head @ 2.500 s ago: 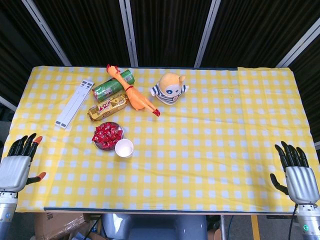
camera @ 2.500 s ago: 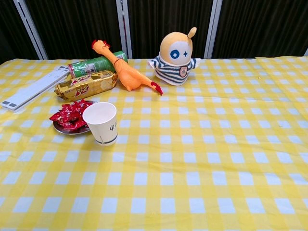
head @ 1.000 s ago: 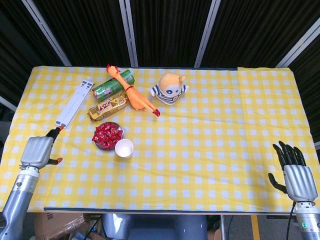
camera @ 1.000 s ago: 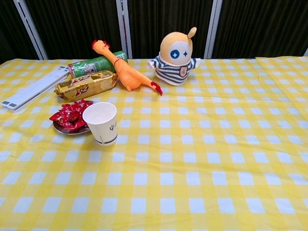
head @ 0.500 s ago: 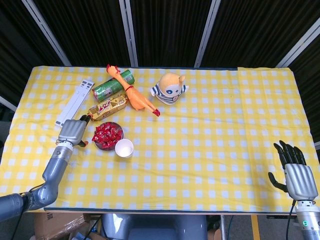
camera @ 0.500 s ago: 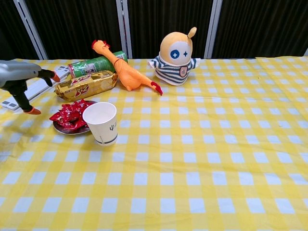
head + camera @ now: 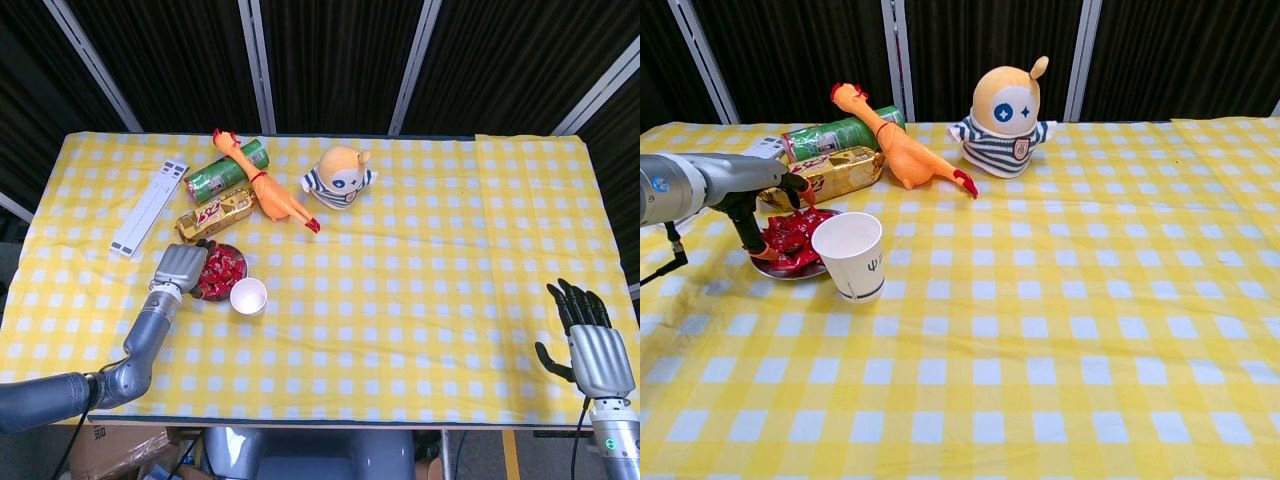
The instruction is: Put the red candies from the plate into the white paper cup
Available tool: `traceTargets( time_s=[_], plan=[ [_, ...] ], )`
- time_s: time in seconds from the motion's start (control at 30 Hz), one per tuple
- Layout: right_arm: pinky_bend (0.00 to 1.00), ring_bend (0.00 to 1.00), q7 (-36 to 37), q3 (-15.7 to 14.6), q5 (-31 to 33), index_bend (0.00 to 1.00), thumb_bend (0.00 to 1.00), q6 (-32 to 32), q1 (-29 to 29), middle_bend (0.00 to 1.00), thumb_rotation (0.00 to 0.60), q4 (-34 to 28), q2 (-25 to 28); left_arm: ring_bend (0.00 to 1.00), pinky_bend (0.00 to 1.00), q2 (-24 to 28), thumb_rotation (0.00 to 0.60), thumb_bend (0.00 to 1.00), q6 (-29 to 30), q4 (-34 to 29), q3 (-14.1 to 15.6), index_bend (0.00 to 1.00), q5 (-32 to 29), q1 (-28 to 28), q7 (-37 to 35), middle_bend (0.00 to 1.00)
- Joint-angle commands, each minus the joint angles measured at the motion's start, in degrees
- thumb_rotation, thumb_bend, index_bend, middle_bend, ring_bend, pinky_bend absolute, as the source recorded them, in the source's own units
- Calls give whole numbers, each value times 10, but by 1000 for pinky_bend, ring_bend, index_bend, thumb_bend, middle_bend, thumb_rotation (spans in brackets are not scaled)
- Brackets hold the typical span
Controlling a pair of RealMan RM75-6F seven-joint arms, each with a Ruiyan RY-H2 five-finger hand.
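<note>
Red wrapped candies (image 7: 222, 269) heaped on a small round metal plate (image 7: 768, 268), touching a white paper cup (image 7: 851, 256) on the yellow checked tablecloth (image 7: 420, 290). Left hand (image 7: 180, 267) over the plate's left edge, fingers spread, empty. Right hand (image 7: 590, 350) at the table's right corner, spread, holding nothing.
</note>
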Motion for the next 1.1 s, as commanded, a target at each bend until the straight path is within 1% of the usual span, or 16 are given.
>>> traceTargets(
  time_s=[0.03,0.2,0.57,0.67,0.97,1.1],
  plan=[
    [0,0,0,-1,-1,0,409,1,0,0,600,0,0,920,947,-1,600,274,6,-3,5,172,-1,-2,-5,179],
    [0,0,1,-1,-2,0,408,2,0,0,600,-2,0,920,947,-9,600,274,13,0,13,205,-1,-4,-17,212],
    [0,0,4,-1,-1,0,409,1,0,0,600,-3,1,920,947,-32,600,274,19,31,26,210,-4,-17,-16,220],
    [0,0,5,-1,-1,0,408,1,0,0,600,-3,1,920,947,-39,600,274,18,40,29,230,-9,-22,-13,239],
    [0,0,7,-1,-3,0,409,3,0,0,600,-3,0,920,947,-54,600,308,24,57,38,322,-8,-28,-9,356],
    [0,0,8,-2,-4,0,409,4,0,0,600,-3,-1,920,947,-58,600,354,26,64,39,382,-5,-29,-10,426]
  ],
)
